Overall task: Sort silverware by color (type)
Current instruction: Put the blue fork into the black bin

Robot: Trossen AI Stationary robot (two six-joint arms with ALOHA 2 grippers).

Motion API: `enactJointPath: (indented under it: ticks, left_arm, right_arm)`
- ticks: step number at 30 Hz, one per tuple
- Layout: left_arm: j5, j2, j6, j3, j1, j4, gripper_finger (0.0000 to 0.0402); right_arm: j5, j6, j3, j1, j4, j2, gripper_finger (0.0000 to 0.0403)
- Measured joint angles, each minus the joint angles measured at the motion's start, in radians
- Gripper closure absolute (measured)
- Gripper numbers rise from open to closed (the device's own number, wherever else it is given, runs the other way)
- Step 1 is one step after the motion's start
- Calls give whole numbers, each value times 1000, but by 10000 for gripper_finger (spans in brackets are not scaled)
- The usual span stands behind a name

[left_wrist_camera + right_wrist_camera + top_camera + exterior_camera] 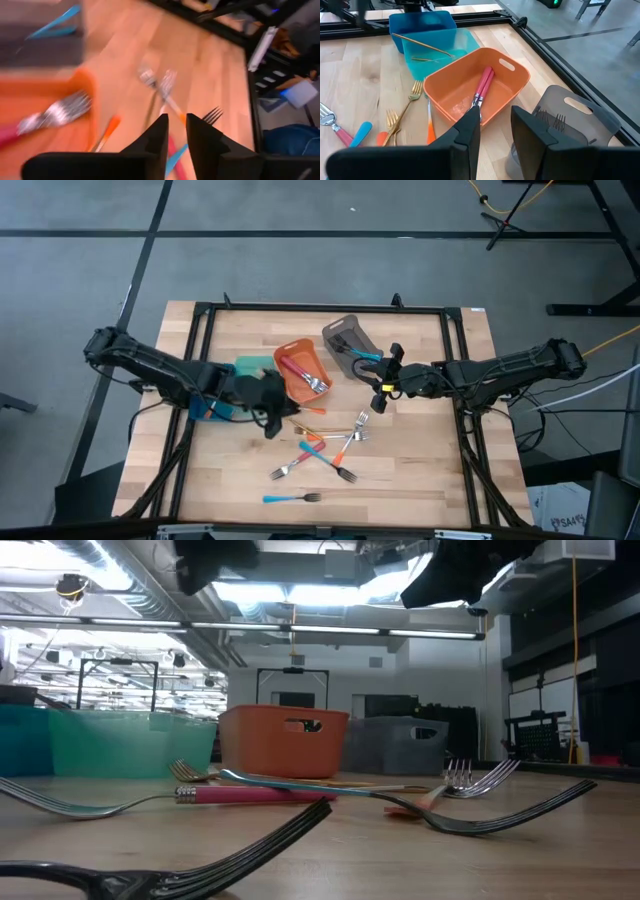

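The silverware lies scattered on the wooden table [420, 470]: a crossed heap of orange, pink and blue-handled forks [328, 448], gold forks [402, 112] and a lone blue-handled fork [290, 498]. Two pink-handled forks [482, 87] lie in the orange bin [455, 67], gold utensils [422, 45] in the teal bin [437, 52], fork heads [550, 119] in the grey bin [580, 117]. My left gripper [270, 423] [177, 135] hovers above the heap, fingers a narrow gap apart, empty. My right gripper [382, 388] [495, 135] hangs near the grey bin, open, empty.
A blue bin [420, 22] stands left of the teal one, partly under the left arm. The bins sit in a row along the table's far half [285, 740]. A black frame [330, 308] runs round the table. Bare wood shows at the near left corner [200, 480].
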Motion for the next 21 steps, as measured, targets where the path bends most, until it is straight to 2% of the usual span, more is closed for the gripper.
enactJointPath:
  ticks: [6,11,16,21]
  left_arm:
    - [-1,135,194,0,-39,225,290]
    - [-1,265,323,0,-65,355,279]
    - [0,383,416,0,-92,387,278]
    - [5,471,422,0,-109,388,278]
  right_arm:
    - [0,0,0,0,0,0,303]
    - [0,0,0,0,0,0,303]
    - [0,0,0,0,1,0,303]
    - [0,0,0,0,1,0,303]
